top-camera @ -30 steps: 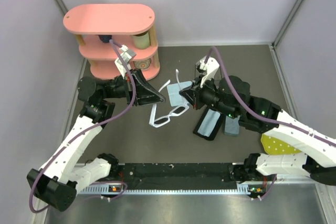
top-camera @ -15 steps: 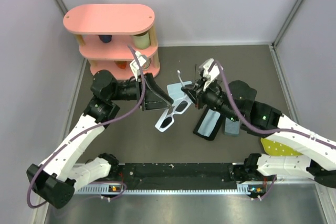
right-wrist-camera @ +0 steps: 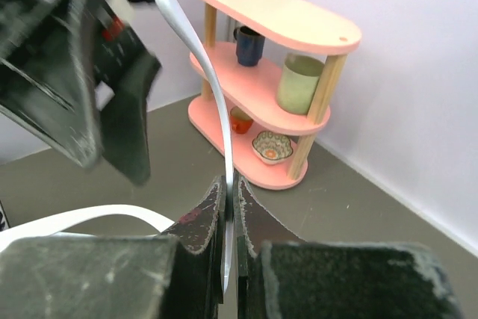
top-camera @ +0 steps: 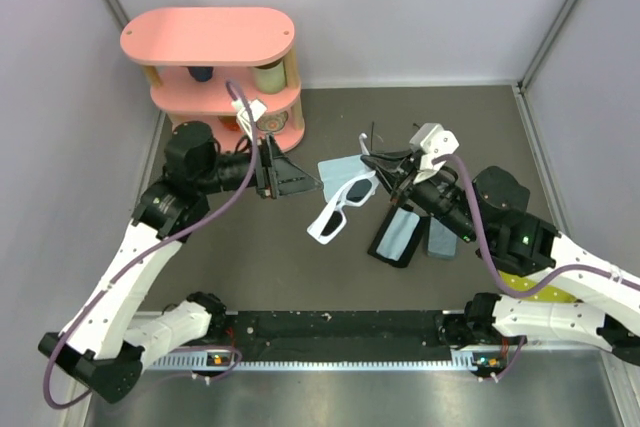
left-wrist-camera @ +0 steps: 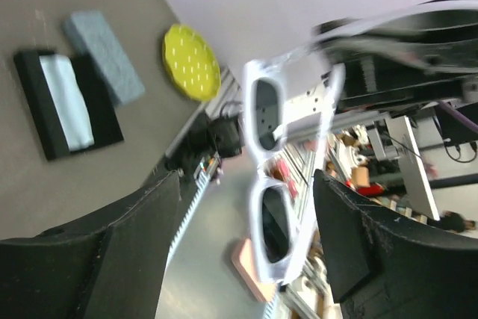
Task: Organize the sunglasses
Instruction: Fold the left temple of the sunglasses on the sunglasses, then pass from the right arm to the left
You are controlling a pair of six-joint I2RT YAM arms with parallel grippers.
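Hanging above the dark tabletop (top-camera: 250,257), a pair of thick white plastic-framed sunglasses with dark lenses (top-camera: 345,205) dangles just below and to the left of the right fingers (right-wrist-camera: 205,218), which are clenched on one temple. The right arm is bent, with its wrist raised over a black oblong case (top-camera: 398,232). The left arm extends level toward the frame, and the left fingers (left-wrist-camera: 142,229) are spread wide, grasping nothing, near the lenses.
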